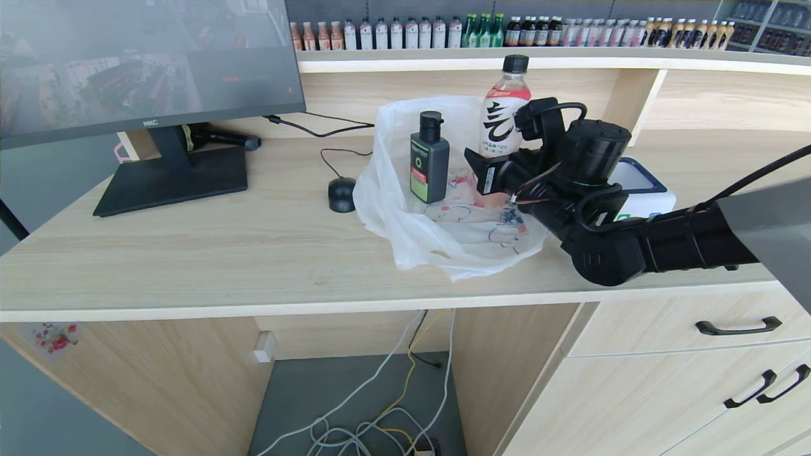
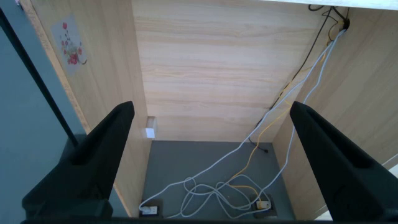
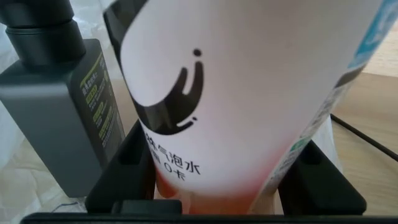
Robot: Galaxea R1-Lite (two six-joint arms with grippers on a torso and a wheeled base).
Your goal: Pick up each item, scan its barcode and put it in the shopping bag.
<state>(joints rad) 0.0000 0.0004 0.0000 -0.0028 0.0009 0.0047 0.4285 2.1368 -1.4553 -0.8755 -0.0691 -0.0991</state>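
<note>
One shopping bag (image 1: 405,240) of thin, crinkled, translucent white plastic lies open on the light wood-grain bench (image 1: 190,247). Two items stand upright inside its mouth. One is a flat-sided grey bottle (image 1: 429,168) with a black cap. Just beside it is a round drink bottle (image 1: 504,111) with a white label and a black cap. The right gripper (image 1: 495,180) is opening around the drink bottle's lower body, one black finger at each side. The left gripper (image 2: 205,162) hangs below the bench top, its two fingers wide apart. One black oval mouse (image 1: 342,194) sits near the bag
</note>
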